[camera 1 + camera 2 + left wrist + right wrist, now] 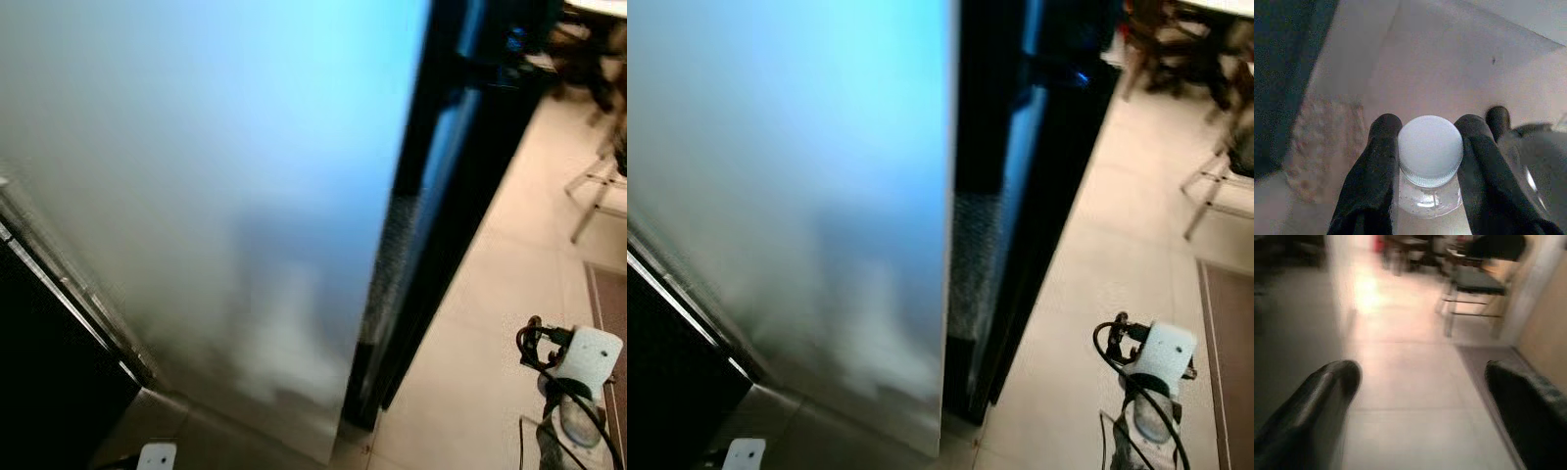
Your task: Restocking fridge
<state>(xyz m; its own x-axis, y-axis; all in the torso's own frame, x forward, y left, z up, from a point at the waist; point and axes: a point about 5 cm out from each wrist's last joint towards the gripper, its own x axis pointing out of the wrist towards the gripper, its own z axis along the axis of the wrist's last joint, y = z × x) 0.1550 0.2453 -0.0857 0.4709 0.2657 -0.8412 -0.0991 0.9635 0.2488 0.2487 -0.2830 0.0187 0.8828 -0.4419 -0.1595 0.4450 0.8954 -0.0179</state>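
**One bottle held at the fridge door; right gripper empty**

One clear plastic bottle with a white ribbed screw cap (1430, 157) is seen clamped in the left gripper (1427, 147), the two black fingers (1376, 166) being pressed against opposite sides of the cap and neck. Pale floor tiling (1449, 83) is visible beyond the bottle in the left wrist view.

The right gripper (1422, 377) is recorded with its fingers spread wide apart and nothing between them. It is pointed along the beige tiled floor towards a metal-framed chair with a dark seat (1474, 289); this view is blurred.

From the head views, a large brushed-metal fridge door (216, 196), tinted blue by reflected light, is noted close in front of the robot. Its dark edge and a black cabinet side (460, 176) are seen just to the right of the door. The right arm's white wrist housing with black and red cabling (578, 362) is observed low and well to the right of the door, above the floor. A brown mat edge (612, 304) lies further right of the door.
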